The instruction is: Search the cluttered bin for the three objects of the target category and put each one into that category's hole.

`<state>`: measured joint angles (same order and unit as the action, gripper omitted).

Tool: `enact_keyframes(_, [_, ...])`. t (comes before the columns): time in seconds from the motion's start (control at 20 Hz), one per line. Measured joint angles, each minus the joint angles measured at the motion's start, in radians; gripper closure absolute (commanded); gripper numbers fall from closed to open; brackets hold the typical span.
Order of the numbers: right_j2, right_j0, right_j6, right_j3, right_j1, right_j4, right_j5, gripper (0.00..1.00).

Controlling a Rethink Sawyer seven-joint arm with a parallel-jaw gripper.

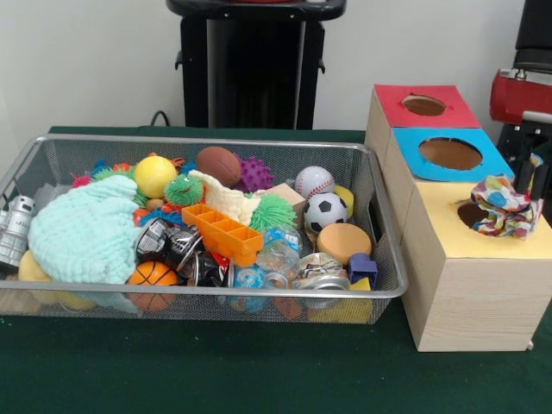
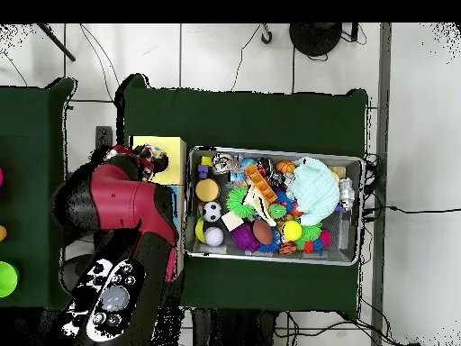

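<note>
A patterned, multicoloured cloth (image 1: 504,207) lies bunched over the right side of the yellow hole (image 1: 473,214) of the wooden box (image 1: 466,293). One corner of the cloth rises to my gripper (image 1: 536,168) at the right edge, which looks shut on it. The overhead view shows the cloth (image 2: 155,160) on the yellow top, while the red arm (image 2: 117,203) covers most of the box. A mint knitted cloth (image 1: 86,233) lies at the left of the wire bin (image 1: 216,141). From overhead this mint cloth (image 2: 314,191) is in the bin (image 2: 275,151).
The box also has a red-topped hole (image 1: 424,105) and a blue-topped hole (image 1: 450,153). The bin holds an orange tray (image 1: 222,231), crushed cans (image 1: 168,243), a soccer ball (image 1: 325,211), a baseball (image 1: 314,182), a basketball (image 1: 153,276) and a yellow ball (image 1: 155,175).
</note>
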<state>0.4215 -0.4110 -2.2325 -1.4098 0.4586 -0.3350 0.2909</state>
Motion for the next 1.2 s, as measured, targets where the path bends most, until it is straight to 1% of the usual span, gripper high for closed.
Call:
enact_keyframes(0.3, [0.000, 0.015, 0.000, -0.008, 0.002, 0.000, 0.000, 1.00])
enact_keyframes(0.8, [-0.002, 0.079, 0.000, -0.054, 0.007, 0.001, -0.001, 1.00])
enact_keyframes(1.2, [-0.002, 0.085, 0.000, -0.067, 0.011, 0.001, -0.002, 1.00])
